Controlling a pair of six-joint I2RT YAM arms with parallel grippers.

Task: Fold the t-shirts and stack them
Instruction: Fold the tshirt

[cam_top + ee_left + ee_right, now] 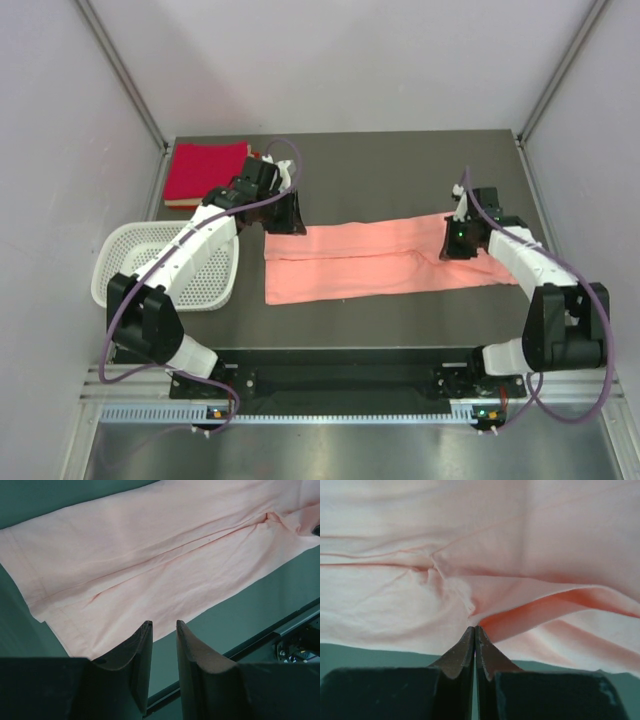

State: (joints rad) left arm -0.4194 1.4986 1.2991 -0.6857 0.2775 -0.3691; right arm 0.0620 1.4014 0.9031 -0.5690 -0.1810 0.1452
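The salmon-pink t-shirt (pixel 370 260) lies flat on the dark table (pixel 400 170), folded lengthwise into a long band that runs from left of centre to the right side. Its near edge runs roughly parallel to the table's front edge, set back from it, and a long crease shows down the middle of the band.

At the band's right end the right gripper (pixel 452 240) is down on the cloth. In the right wrist view its jaws are pressed together, with no gap between the fingertips (pixel 470 645), and they pinch a small raised fold of the shirt (pixel 470 540). The cloth puckers up to the tips and a shadowed ridge runs off to the right.

To the left, a white perforated basket (pixel 215 280) sits on the table's left edge, under the left arm and apart from the shirt.

Farther back, the left gripper (pixel 285 215) hangs over the far left corner of the band. In the left wrist view its jaws stand a little apart with only bare table showing between them. It (pixel 164 625) holds nothing, and the shirt's hem (pixel 150 565) lies just beyond the tips.

At the far left corner lies a red t-shirt (pixel 205 170), folded into a square, well apart from the pink one.
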